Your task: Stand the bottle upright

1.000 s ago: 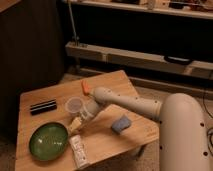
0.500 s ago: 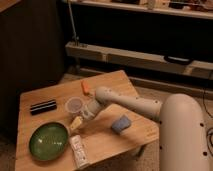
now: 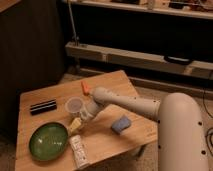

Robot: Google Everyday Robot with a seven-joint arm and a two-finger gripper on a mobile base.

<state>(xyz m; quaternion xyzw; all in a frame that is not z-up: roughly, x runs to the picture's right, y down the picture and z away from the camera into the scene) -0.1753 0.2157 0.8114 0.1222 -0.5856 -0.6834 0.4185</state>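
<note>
My gripper (image 3: 76, 125) hangs low over the tabletop (image 3: 105, 85), just beside the cup (image 3: 74, 105) and the plate (image 3: 48, 141) — whether my fingers are spread or pressed together, I cannot tell. The bottle (image 3: 78, 150) lies flat near the front edge, right of the plate; its whitish label carries marks too small to read. A blue sponge (image 3: 120, 124) sits under my arm.

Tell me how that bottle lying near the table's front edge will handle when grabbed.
The bottle lies on its side, so it would probably roll if nudged. It looks slim and plastic, so likely light and possibly slippery. It sits close to the table edge. The end effector is just above it, beside the plate.
</note>
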